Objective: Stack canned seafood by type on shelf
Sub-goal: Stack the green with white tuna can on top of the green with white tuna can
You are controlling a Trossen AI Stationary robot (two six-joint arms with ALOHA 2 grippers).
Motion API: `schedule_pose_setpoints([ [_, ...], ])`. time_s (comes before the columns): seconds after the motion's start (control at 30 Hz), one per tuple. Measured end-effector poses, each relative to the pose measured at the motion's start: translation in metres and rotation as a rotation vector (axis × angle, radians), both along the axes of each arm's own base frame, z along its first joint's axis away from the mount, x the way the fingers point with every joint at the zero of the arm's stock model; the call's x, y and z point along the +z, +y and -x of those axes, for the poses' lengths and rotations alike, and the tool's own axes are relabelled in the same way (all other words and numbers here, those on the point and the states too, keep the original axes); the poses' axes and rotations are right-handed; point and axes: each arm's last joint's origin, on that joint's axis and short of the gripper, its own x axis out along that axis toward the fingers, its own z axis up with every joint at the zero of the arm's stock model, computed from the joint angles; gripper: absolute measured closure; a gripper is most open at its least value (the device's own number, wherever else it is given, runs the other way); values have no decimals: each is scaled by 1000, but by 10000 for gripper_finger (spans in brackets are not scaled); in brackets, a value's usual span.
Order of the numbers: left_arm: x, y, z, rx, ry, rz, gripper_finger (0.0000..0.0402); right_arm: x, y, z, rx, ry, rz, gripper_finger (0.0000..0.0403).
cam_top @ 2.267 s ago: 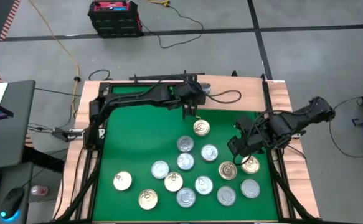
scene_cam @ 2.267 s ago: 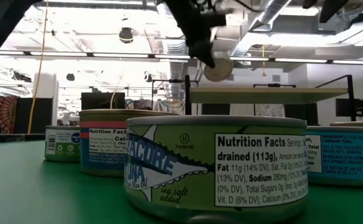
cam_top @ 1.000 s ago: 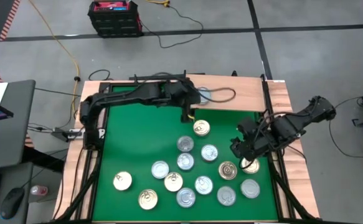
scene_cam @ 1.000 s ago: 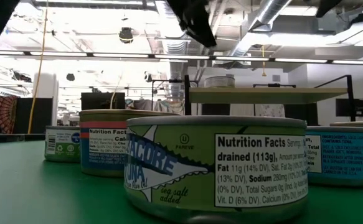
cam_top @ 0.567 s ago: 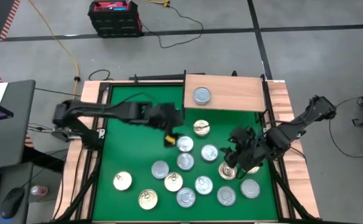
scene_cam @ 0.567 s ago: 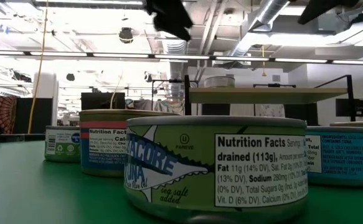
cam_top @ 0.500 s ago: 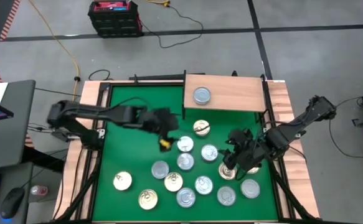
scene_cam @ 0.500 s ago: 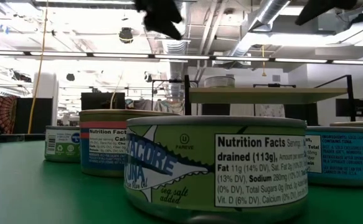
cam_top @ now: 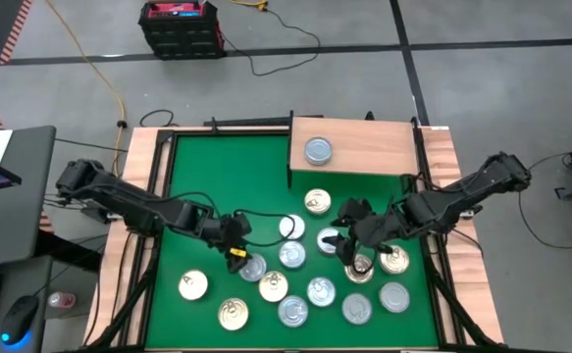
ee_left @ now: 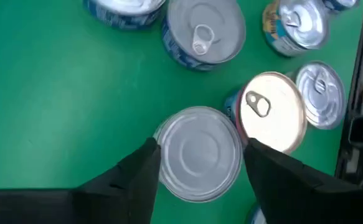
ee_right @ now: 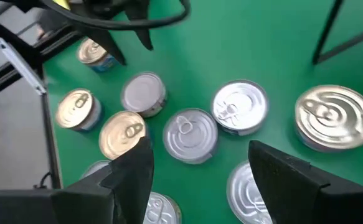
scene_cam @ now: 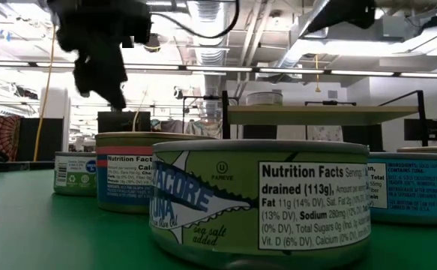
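Several tins of canned seafood (cam_top: 321, 291), with silver or gold lids, sit flat on the green table. One silver tin (cam_top: 318, 150) rests on the light-wood shelf (cam_top: 364, 147) at the far edge. My left gripper (cam_top: 236, 255) hangs open above a plain silver tin (ee_left: 198, 152). One finger stands over each side of that tin, clear above it. My right gripper (ee_right: 197, 165) is open above the tins at centre right, over a silver tab-lidded tin (ee_right: 190, 134).
The shelf stands on thin black legs (scene_cam: 225, 112) at the table's far right. A gold tin (ee_left: 273, 112) lies close beside the plain silver one. Bare green surface (cam_top: 207, 176) stretches across the table's far left. A wooden border (cam_top: 138, 196) rims the table.
My left gripper has left the shelf front and swung toward the table's near left, coming down and rolling over the silver tins. The tin on the shelf has been set down there. My right gripper has moved a little toward the table's left and down.
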Motion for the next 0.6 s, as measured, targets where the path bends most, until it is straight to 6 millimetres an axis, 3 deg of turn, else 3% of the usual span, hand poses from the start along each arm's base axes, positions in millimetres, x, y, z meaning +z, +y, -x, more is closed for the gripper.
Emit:
schedule_pose_setpoints([
  [0.3,-48,12,12,130,-3,130,265,2,-3,-3,14,-24,-1,120],
  [0.6,-61,11,5,128,-26,124,298,2,-3,-3,14,-24,-1,120],
])
